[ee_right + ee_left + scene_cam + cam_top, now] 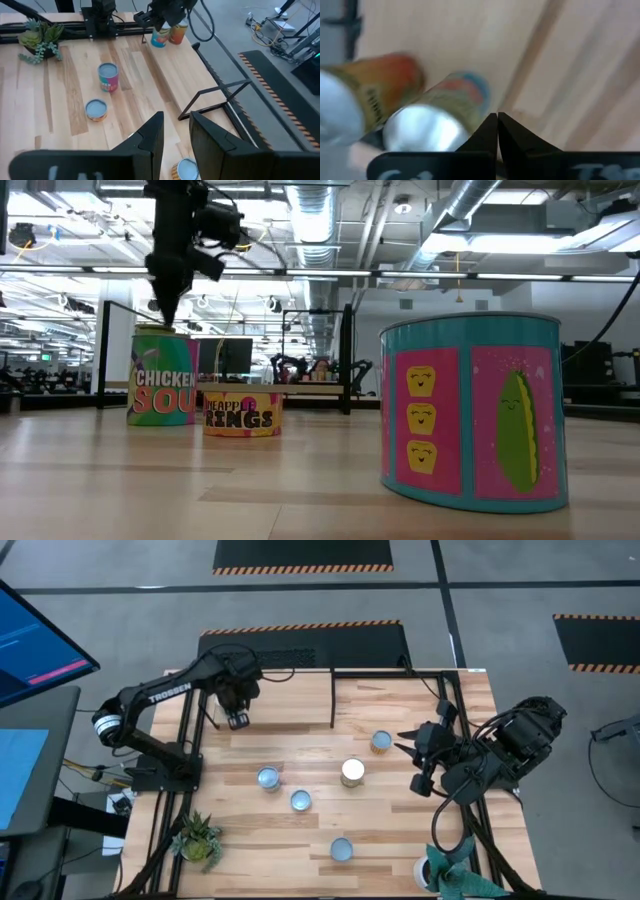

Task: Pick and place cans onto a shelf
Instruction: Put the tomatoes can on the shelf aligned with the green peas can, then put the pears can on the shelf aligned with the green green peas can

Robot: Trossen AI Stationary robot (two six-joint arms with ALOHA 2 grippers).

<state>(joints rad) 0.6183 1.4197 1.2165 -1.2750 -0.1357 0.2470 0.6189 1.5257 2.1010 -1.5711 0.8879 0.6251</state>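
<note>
Left gripper (pixel 238 721) hangs over the shelf (pixel 270 700) at far left, jaws pressed together beside two cans (pixel 159 36). Right gripper (pixel 173 131) waits at right, jaws slightly open. Five cans (pixel 352 772) dot the tabletop (pixel 400 830).

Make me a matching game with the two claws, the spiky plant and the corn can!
Things:
1. left claw
2. right claw
3. spiky plant
4. corn can

Clues:
a. pink and teal label
b. slightly open, at the right side of the table
c. shut, beside two cans on the shelf
d. by the table's left edge, near a corner

Pairs: 1-c, 2-b, 3-d, 4-a
</note>
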